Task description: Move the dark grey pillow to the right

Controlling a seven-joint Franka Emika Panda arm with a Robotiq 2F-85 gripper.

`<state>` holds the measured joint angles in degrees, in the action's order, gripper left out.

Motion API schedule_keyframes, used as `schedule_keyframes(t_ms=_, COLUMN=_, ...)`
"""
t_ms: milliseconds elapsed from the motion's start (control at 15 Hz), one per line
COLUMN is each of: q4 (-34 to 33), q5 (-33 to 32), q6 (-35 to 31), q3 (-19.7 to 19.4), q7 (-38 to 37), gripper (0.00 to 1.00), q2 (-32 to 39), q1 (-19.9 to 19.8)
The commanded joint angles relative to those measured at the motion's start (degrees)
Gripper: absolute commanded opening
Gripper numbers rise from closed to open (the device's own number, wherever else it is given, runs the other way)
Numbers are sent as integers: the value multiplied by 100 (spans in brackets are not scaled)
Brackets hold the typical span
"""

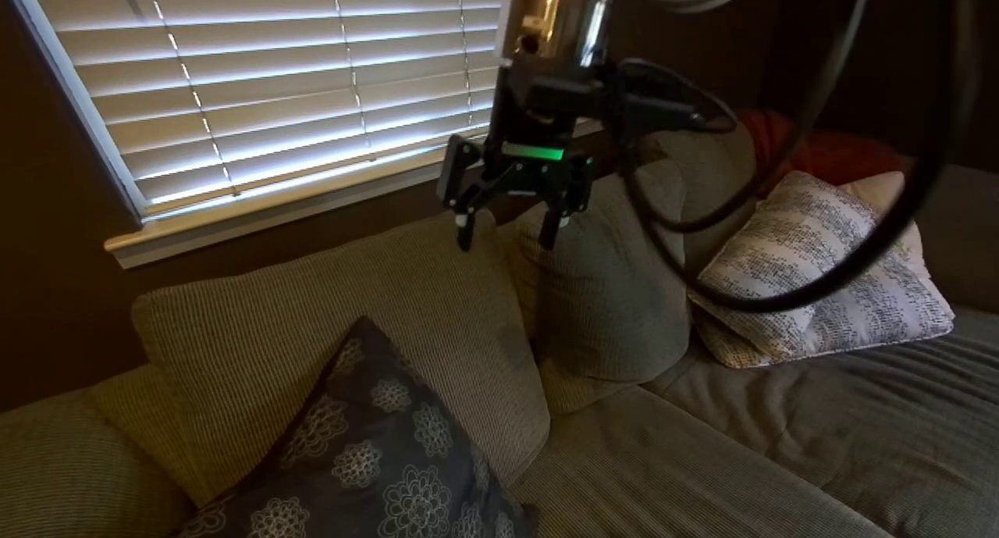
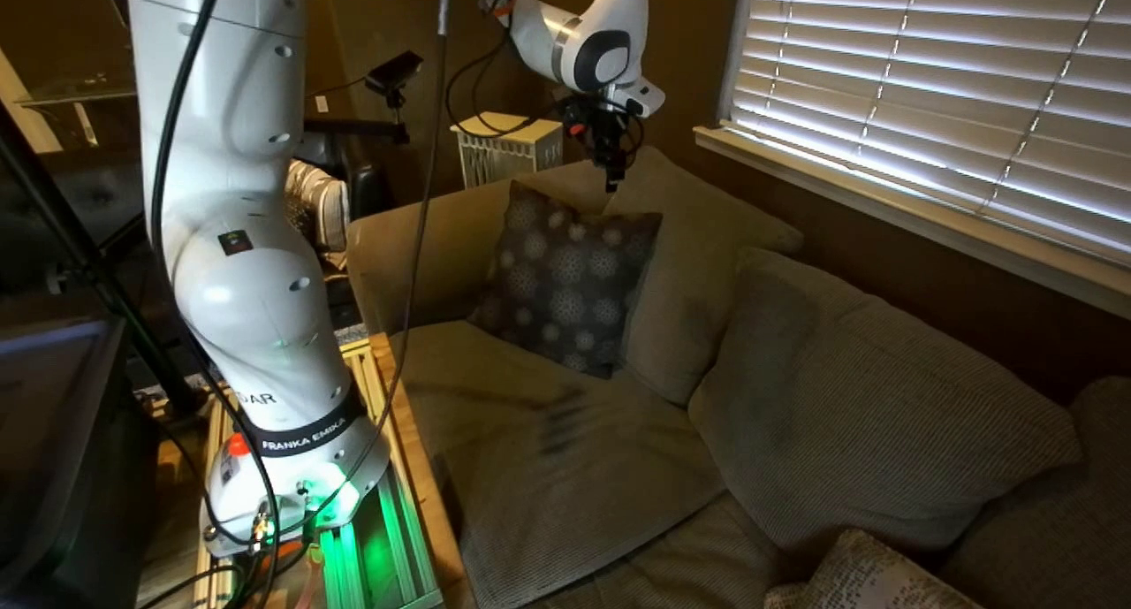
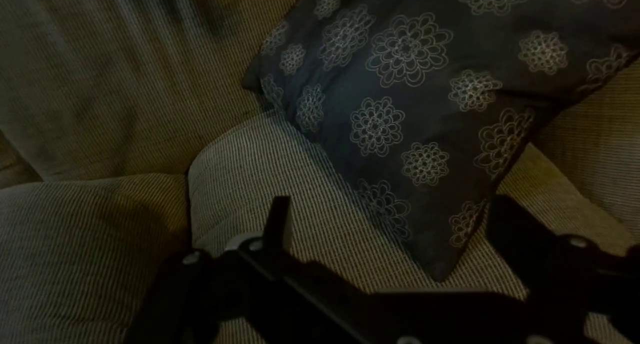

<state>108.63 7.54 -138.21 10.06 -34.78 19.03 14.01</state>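
Wrist view: below your jaws you see the dark grey pillow (image 3: 420,109), and its lower corner appears between the 2 jaws in that view. The jaws are spread apart, with a free gap between them. In an exterior view, the pillow (image 1: 390,444) is lower than the jaws and toward the left of them; how large the separation is, you cannot tell exactly. In an exterior view, the pillow (image 2: 574,282) leans against a back cushion (image 2: 698,282) on the seat of the sofa (image 2: 548,476), just beside the armrest (image 2: 424,247).

Your arm (image 2: 247,264) stands up from its base (image 2: 300,494), passes outside the top edge of that view, and its far part reaches above the sofa. The wrist (image 2: 610,52) is bent, so the jaws hang pointing down, in the air.

You can count 1 arm, 2 jaws, 1 dark grey pillow and, in both exterior views, 1 window blind (image 1: 312,77). Of back cushions, at least 3 are visible. Of whitish patterned pillows (image 1: 819,265) there is at least 1, near 1 red item (image 1: 843,155); because of overlapping, you cannot tell the exact number.
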Motion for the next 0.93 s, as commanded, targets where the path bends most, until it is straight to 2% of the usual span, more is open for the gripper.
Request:
schedule_keyframes(t_ms=0, q4=-1303, q5=-168, q6=-348, q3=-280, q7=-973, gripper=100, q2=1320, q1=506)
schedule_keyframes(t_ms=133, q4=-1896, q5=-11, q6=-394, q3=-296, q7=-1046, gripper=100, q2=1926, q1=633)
schedule_keyframes(t_ms=267, q4=-2450, q5=101, q6=14, q3=-216, q7=-923, gripper=100, q2=2407, q1=668)
schedule_keyframes(t_ms=333, q4=-1615, q5=68, q6=-318, q3=-265, q7=-811, gripper=100, q2=1791, q1=627)
schedule_keyframes(t_ms=533, q4=-2135, q5=81, q6=-231, q3=-266, q7=-808, gripper=100, q2=2301, q1=694)
schedule_keyframes(t_ms=800, q4=-2302, q5=79, q6=-128, q3=-268, q7=-811, gripper=100, q2=2353, q1=694)
schedule_keyframes(t_ms=867, q4=-2456, q5=-16, q6=-321, q3=-353, q7=-767, gripper=100, q2=2520, q1=703)
